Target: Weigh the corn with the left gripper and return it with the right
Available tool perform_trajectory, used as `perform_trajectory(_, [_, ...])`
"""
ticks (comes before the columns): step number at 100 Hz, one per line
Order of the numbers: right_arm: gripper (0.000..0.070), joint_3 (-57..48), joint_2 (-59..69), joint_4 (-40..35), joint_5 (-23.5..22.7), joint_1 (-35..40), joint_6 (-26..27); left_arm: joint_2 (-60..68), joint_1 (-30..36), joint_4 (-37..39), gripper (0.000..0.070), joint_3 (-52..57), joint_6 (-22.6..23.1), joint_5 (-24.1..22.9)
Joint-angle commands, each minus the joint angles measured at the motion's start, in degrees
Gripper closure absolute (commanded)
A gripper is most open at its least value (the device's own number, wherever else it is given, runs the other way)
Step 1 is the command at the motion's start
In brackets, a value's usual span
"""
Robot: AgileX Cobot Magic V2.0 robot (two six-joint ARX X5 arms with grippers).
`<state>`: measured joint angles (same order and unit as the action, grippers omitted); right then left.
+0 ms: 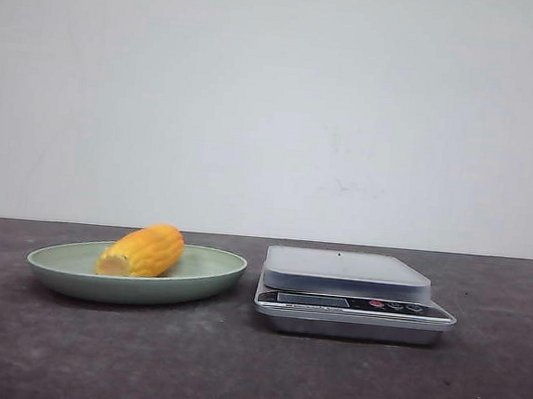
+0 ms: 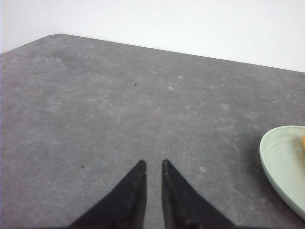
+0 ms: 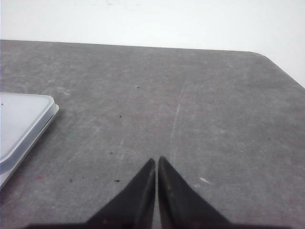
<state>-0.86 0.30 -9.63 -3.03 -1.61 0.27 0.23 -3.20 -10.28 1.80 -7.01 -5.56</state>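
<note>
The corn (image 1: 142, 250), a stubby yellow-orange cob piece, lies on the green plate (image 1: 209, 274) at the left in the front view, pale cut end toward the front left. Neither arm shows in the front view. In the left wrist view my left gripper (image 2: 153, 164) hangs over bare table with its fingers a narrow gap apart, holding nothing. The plate's rim (image 2: 281, 162) and a sliver of corn (image 2: 303, 142) show at that view's edge. My right gripper (image 3: 157, 161) is shut and empty over bare table, with the scale's platform (image 3: 21, 121) off to one side.
A silver kitchen scale (image 1: 352, 291) with a flat pale platform stands right of the plate, its display and buttons facing the front. The table is dark grey with a white wall behind. The table's rounded corners show in both wrist views.
</note>
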Motion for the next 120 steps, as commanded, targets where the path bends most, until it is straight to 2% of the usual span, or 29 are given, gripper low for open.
perform_trajectory(1, [0.0694, 0.22, -0.07, 0.61, 0.02, -0.04, 0.52, -0.04, -0.11, -0.31, 0.0685, -1.01, 0.44, 0.37])
perform_trajectory(43, [0.0694, 0.22, -0.09, 0.63, -0.02, -0.04, 0.61, -0.04, -0.15, -0.31, 0.0685, -1.01, 0.44, 0.39])
perform_trajectory(76, [0.0694, 0.22, -0.09, -0.35, -0.46, 0.13, 2.86, -0.04, -0.15, -0.31, 0.0684, -1.01, 0.44, 0.35])
perform_trajectory(89, [0.0694, 0.22, -0.09, -0.42, -0.59, 0.24, 6.73, -0.04, -0.15, -0.04, 0.0685, -1.01, 0.44, 0.35])
perform_trajectory(108, [0.0694, 0.22, -0.09, -0.13, -0.55, 0.24, 7.17, -0.04, -0.15, 2.12, 0.0685, -1.01, -0.15, 0.50])
perform_trajectory(113, [0.0694, 0.09, -0.09, -0.35, -0.66, 0.24, 8.90, -0.04, -0.15, 2.80, 0.0685, -1.01, -0.26, 0.48])
perform_trajectory(120, [0.0695, -0.48, -0.07, -1.07, -1.14, 0.24, 12.02, -0.04, -0.15, 4.15, 0.0690, -1.01, -4.52, 0.61])
